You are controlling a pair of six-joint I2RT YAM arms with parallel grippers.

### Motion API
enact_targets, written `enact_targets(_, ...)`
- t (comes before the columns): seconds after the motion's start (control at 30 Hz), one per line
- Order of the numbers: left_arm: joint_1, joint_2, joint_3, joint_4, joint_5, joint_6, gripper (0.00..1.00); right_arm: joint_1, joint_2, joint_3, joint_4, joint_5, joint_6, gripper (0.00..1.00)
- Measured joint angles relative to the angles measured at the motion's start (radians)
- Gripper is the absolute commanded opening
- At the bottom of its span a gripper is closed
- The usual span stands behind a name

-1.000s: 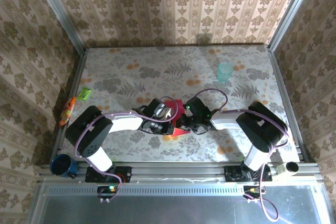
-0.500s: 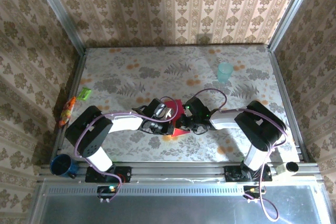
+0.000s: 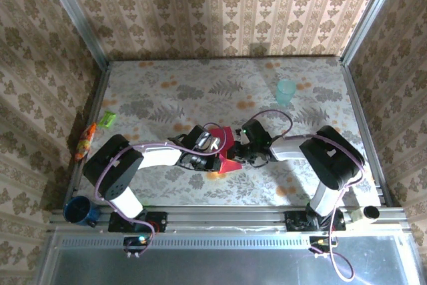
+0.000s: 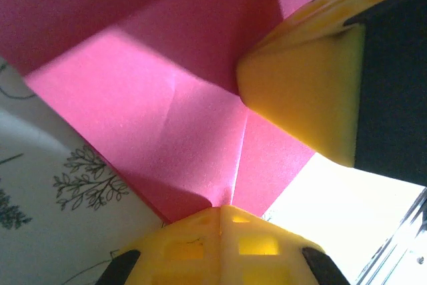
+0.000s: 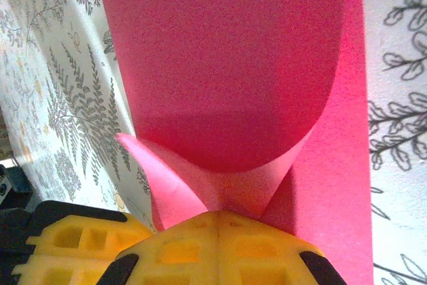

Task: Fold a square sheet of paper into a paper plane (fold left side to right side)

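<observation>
The square sheet of paper (image 3: 229, 164) is magenta-red and lies creased at the table's middle, between both grippers. My left gripper (image 3: 219, 158) is shut on its near edge, and in the left wrist view the paper (image 4: 167, 111) shows a centre crease running to the closed fingertips (image 4: 227, 209). My right gripper (image 3: 243, 155) is shut on the opposite edge. In the right wrist view this edge (image 5: 227, 65) curls up and over from the closed yellow fingers (image 5: 219, 214). The arms hide whether it has a paper plane's shape.
A pale teal cup (image 3: 285, 91) stands at the back right. A green packet (image 3: 108, 119) and an orange packet (image 3: 85, 141) lie by the left rail. A dark blue cup (image 3: 79, 210) sits at the front left corner. Metal rails frame the table.
The right gripper has shifted slightly right and back with the paper edge in it, and a bit more red paper shows below the grippers. The left arm has stayed put.
</observation>
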Motion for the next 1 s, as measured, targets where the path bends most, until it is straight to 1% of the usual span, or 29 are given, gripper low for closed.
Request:
enact_targets(0.17,0.0,0.002,0.0,0.011,-0.004,0.0,0.0,-0.047,0.015,0.025,-0.032,-0.031,-0.032,0.0)
enact_targets(0.37,0.0,0.003,0.0,0.014,-0.007,0.0,0.0,-0.111,0.029,0.05,-0.056,-0.034,-0.061,0.0)
enact_targets(0.5,0.0,0.003,0.0,0.015,-0.008,0.0,0.0,-0.132,0.043,0.065,-0.066,-0.056,-0.077,0.0)
enact_targets(0.73,0.0,0.003,0.002,0.013,-0.011,0.0,0.0,-0.184,0.046,0.083,-0.087,-0.042,-0.098,0.0)
enact_targets(0.87,0.001,0.002,0.012,-0.009,-0.011,0.001,0.0,-0.206,0.019,0.084,-0.116,-0.01,-0.107,0.0)
enact_targets(1.0,0.005,0.003,0.027,-0.044,-0.014,0.008,0.0,-0.208,-0.049,0.079,-0.129,0.002,-0.108,0.0)
